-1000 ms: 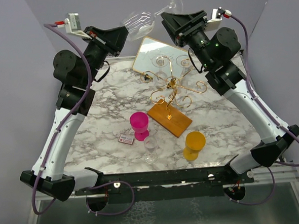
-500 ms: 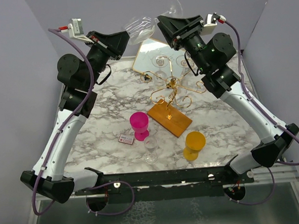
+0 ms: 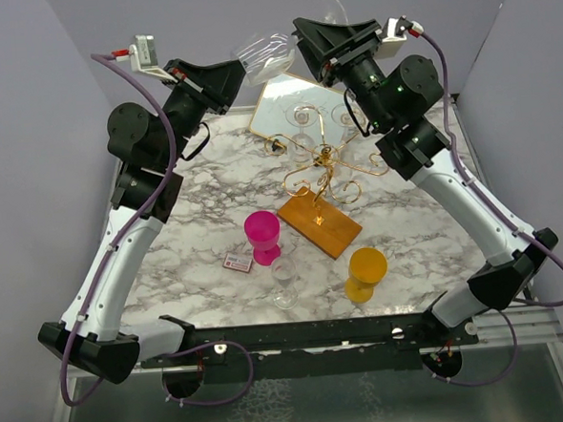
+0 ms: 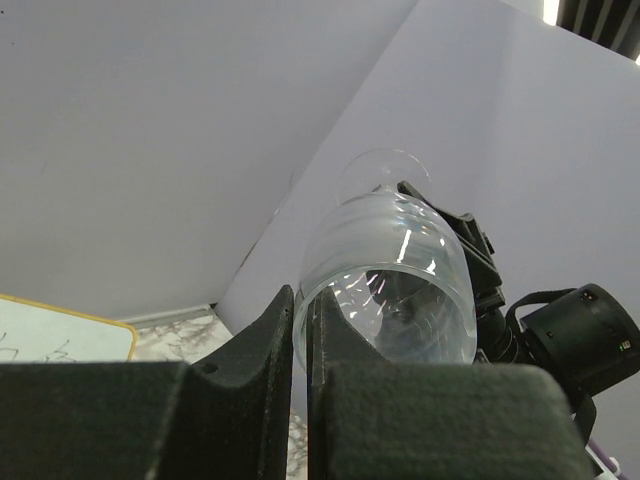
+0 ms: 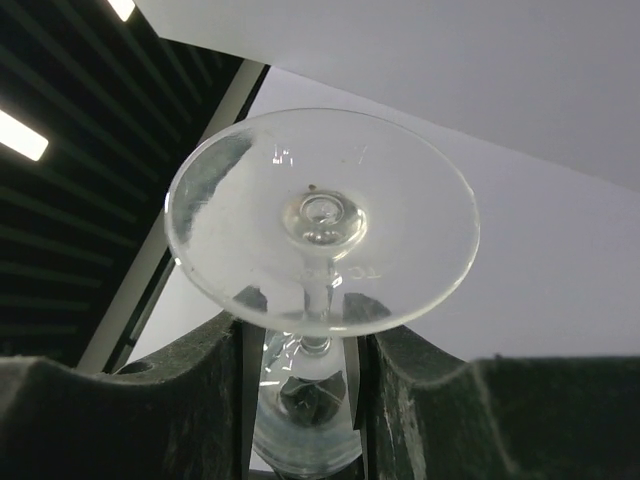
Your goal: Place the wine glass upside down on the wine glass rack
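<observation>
The clear wine glass [image 3: 270, 49] is held high above the back of the table, lying nearly level with its foot toward the right. My left gripper [image 3: 240, 72] is shut on the bowl's rim; in the left wrist view its fingers [image 4: 303, 300] pinch the glass wall [image 4: 385, 270]. My right gripper [image 3: 301, 33] is open, with a finger on either side of the stem just below the foot [image 5: 320, 215] and gaps on both sides [image 5: 303, 335]. The gold wire rack [image 3: 327, 165] stands on its wooden base [image 3: 332, 229] below, mid-table.
A gold-framed mirror [image 3: 284, 88] leans behind the rack, with clear glasses [image 3: 302, 119] showing by it. A pink cup [image 3: 262, 233], a small clear glass [image 3: 285, 282], an orange cup [image 3: 366, 268] and a small card [image 3: 237, 262] stand at the front of the marble table.
My right gripper has moved left and up along the glass, so its fingers now straddle the stem. My left arm has barely moved.
</observation>
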